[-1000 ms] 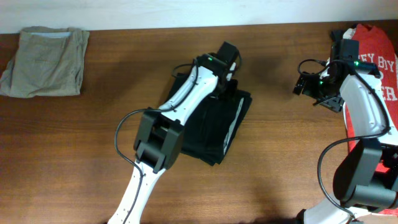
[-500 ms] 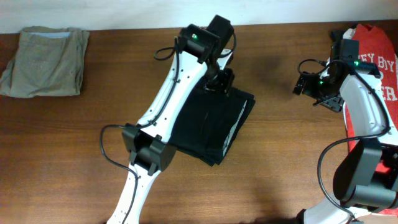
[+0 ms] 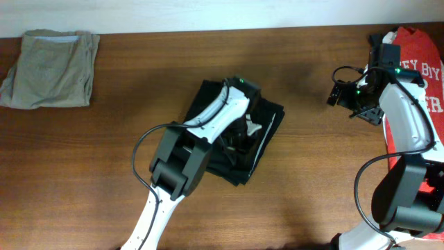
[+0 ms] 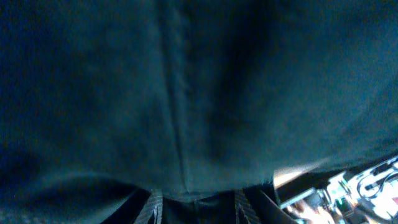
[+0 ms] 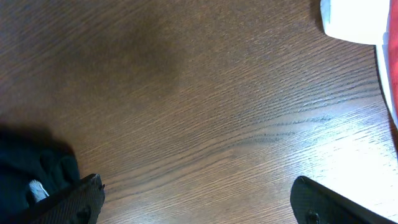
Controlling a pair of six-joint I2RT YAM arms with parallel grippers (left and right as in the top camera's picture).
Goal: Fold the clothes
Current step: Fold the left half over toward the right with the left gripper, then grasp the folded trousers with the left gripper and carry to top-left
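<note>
Three garments are lying on the desk (image 3: 312, 180) in the overhead view: a black garment (image 3: 272, 117) at the centre, a khaki-grey garment (image 3: 48, 69) far left, and a red T-shirt (image 3: 423, 69) at the right edge. The left arm (image 3: 215, 118) is stretching across the black one, with the left claw (image 3: 243, 132) low against it. That wrist's camera is showing mostly dark cloth and a stitched seam (image 4: 177, 93), with the claw partly open. The right claw (image 5: 196, 186) is hovering released over bare wood beside the T-shirt.

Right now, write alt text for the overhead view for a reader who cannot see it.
The left gripper sits low over a folded black garment at centre. A folded khaki garment lies far left; the right gripper hovers beside a red T-shirt.
</note>
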